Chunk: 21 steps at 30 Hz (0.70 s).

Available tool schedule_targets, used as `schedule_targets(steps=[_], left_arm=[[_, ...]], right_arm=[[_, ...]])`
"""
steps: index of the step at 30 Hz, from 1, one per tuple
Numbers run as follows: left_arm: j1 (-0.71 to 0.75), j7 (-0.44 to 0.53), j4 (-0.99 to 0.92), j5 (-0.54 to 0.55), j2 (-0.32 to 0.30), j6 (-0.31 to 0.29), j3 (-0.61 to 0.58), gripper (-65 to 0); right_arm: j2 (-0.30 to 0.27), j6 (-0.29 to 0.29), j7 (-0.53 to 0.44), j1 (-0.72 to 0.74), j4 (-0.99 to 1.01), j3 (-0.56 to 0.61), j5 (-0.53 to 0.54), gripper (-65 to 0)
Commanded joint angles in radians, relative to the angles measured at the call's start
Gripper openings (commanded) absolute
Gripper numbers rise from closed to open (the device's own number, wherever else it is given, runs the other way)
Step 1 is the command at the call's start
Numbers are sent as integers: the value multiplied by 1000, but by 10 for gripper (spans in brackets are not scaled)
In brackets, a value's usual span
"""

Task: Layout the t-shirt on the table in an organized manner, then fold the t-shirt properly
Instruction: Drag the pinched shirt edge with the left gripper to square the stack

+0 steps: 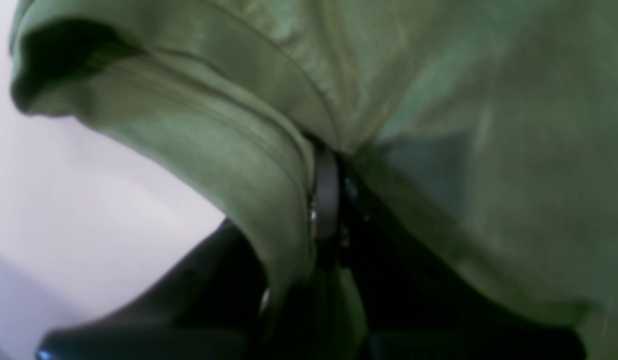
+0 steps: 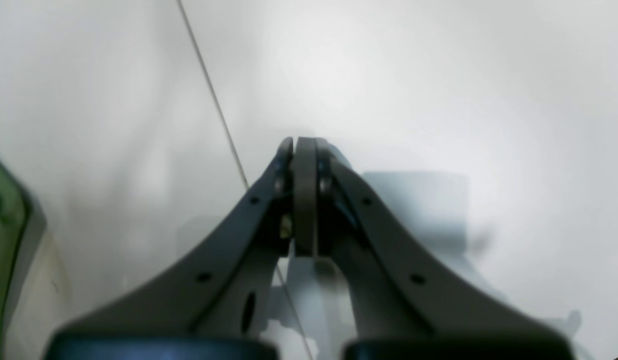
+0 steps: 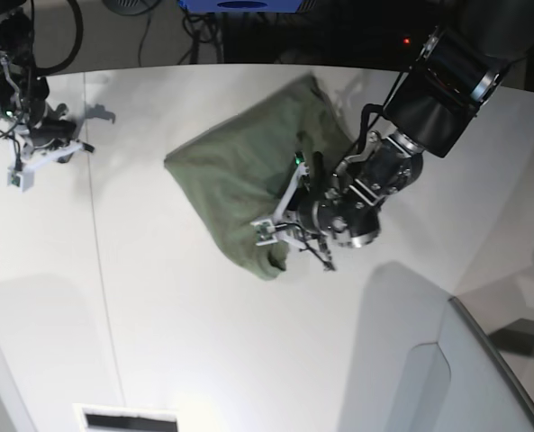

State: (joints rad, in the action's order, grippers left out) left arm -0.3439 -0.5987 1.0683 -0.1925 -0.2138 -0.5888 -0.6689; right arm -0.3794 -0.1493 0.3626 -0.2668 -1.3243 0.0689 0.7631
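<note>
The olive-green t-shirt (image 3: pixel 235 184) lies mostly flat in a rough four-sided shape on the middle of the white table (image 3: pixel 158 342). My left gripper (image 3: pixel 280 241) sits at the shirt's near edge, shut on a fold of the fabric. In the left wrist view the t-shirt (image 1: pixel 439 125) fills most of the frame and bunches around the left gripper (image 1: pixel 326 200), with a rolled hem or sleeve opening at the upper left. My right gripper (image 3: pixel 68 144) is at the table's far left, well away from the shirt. Seen from the right wrist, the right gripper (image 2: pixel 304 147) is shut on nothing above bare table (image 2: pixel 439 75).
A thin seam line (image 2: pixel 214 100) runs across the table under the right gripper. A green sliver (image 2: pixel 4 235) shows at the right wrist view's left edge; I cannot tell what it is. A grey panel (image 3: pixel 483 360) stands at the near right. Cables hang behind the far edge.
</note>
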Motion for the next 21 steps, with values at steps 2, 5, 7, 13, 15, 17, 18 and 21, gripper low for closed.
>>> schedule_targets(steps=[2, 5, 7, 13, 15, 17, 18, 21], left_arm=[[-14, -66, -6, -71, 1, 11, -47, -650], [-42, -66, -7, -94, 30, 11, -93, -650], [-53, -66, -9, -89, 52, 11, -119, -650], [-48, 6, -23, -95, 115, 11, -145, -650], [-48, 10, -43, -95, 135, 11, -145, -650], [-48, 12, -52, -95, 149, 11, -145, -650], [-48, 15, -52, -95, 153, 11, -145, -650], [-48, 39, -55, -95, 164, 11, -145, -650]], right_arm=[[-10, -17, 20, -12, -2, -5, -3, -650], [-10, -19, 20, -13, -2, -5, -3, -650], [-10, -19, 20, -16, -2, -7, -1, -650], [-10, -22, 20, -16, -2, -7, 2, -650], [-10, -22, 20, -16, -2, -7, 2, -650], [-10, -22, 20, -16, -2, -8, 2, -650], [-10, -22, 20, -16, -2, -8, 2, -650], [-10, -22, 20, -16, -2, -24, 0, -650]])
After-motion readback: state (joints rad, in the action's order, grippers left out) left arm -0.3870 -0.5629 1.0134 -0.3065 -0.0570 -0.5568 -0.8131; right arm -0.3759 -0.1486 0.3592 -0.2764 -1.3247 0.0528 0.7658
